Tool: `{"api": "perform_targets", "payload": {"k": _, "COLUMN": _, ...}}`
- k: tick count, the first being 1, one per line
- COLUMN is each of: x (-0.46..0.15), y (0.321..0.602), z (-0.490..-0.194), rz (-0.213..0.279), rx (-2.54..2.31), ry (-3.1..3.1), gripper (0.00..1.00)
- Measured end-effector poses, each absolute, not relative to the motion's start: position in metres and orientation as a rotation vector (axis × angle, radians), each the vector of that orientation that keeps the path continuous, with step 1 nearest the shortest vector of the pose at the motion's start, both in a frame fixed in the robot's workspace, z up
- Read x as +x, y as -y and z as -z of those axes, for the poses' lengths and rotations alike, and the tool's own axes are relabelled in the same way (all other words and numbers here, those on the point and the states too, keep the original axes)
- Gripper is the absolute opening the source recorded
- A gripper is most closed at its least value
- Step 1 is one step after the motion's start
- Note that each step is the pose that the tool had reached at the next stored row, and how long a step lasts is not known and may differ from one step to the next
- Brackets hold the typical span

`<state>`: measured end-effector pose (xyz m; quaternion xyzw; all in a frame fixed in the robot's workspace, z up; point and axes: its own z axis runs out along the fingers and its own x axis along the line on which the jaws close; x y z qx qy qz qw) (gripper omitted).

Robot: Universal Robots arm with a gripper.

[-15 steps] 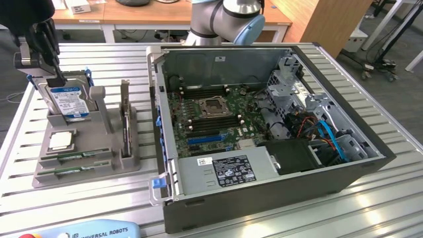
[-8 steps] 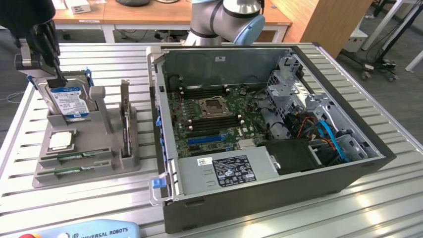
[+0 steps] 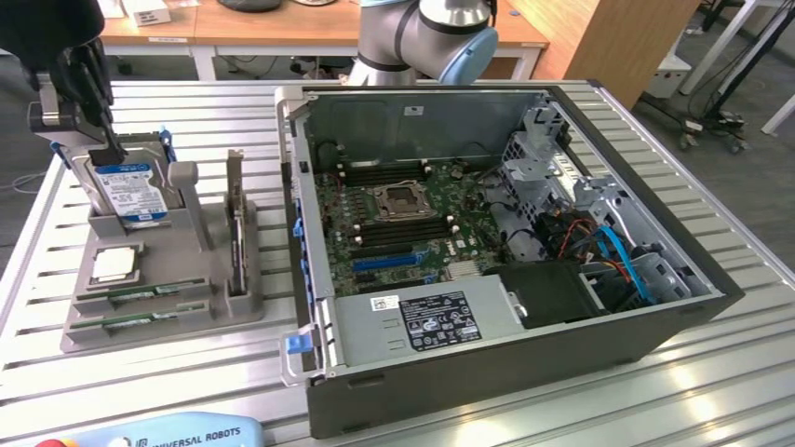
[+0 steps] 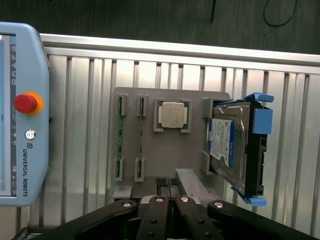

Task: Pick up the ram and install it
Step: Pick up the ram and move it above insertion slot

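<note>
The end effector (image 4: 169,181) sits closest to the wrist camera, its two dark fingers clenched together with nothing between them. It hangs over the edge of the gray holder (image 4: 165,155) on the desk (image 3: 720,372). In the exterior view it is above the end where the hard drive (image 4: 225,142) stands on edge; whether it touches the drive cannot be told.

The ram (image 4: 119,135) lies in the holder as two slim green sticks, side by side in their slots. They are at the far end from the hard drive, with the square processor chip (image 4: 173,115) between. Beside the holder lies the blue teach pendant (image 4: 25,115).

The open computer case (image 3: 497,233) stands to the exterior view's right of the holder, its board exposed; the long memory slots (image 3: 397,233) beside the socket look unfilled.

The task seems barely begun: no stick is lifted, and both the pickup and the fitting are left.
</note>
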<state>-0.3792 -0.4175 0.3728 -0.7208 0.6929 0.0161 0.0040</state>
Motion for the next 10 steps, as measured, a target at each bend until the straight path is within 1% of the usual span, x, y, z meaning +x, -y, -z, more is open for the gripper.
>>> {"api": "perform_targets", "payload": {"k": 5, "x": -0.3792, "y": 0.4175, "z": -0.3724, "rz": -0.056, "rx": -2.261, "ry": -2.173, "gripper": 0.1}}
{"api": "perform_targets", "payload": {"k": 10, "x": -0.3788, "y": 0.4175, "z": -0.3726, "rz": -0.079, "rx": -2.268, "ry": -2.181, "gripper": 0.1}}
